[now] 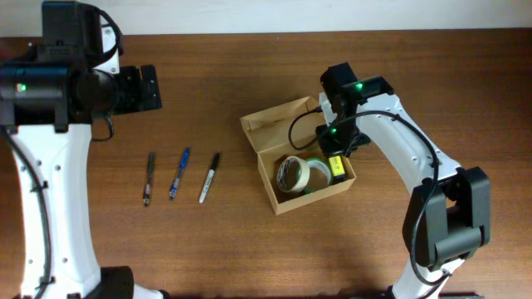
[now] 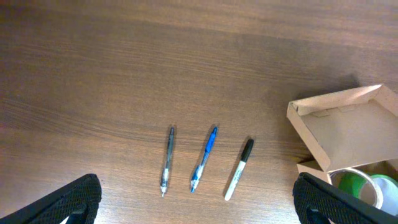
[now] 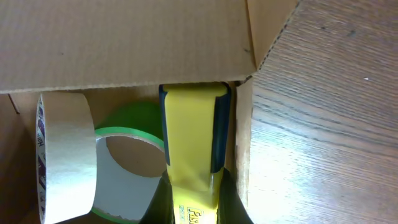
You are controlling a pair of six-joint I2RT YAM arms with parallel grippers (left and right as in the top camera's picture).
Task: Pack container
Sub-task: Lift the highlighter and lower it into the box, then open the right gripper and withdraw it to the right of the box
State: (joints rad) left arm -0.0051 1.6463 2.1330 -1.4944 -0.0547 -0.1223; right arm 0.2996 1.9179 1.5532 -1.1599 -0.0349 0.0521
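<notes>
The small tan-brown cardboard box (image 1: 278,124), flap lid open, sits right of the table's middle. It looks light and thin-walled, likely to slide or buckle, so it is best held by a firm side wall rather than the floppy lid. The right gripper (image 1: 336,162) is clenched on a yellow, dark-edged oblong object (image 3: 193,143) inside the box, while the left gripper (image 1: 148,89) hangs released, well apart.

Tan cardboard container (image 1: 278,126), flap lid open, set askew, apparently part-filled
</notes>
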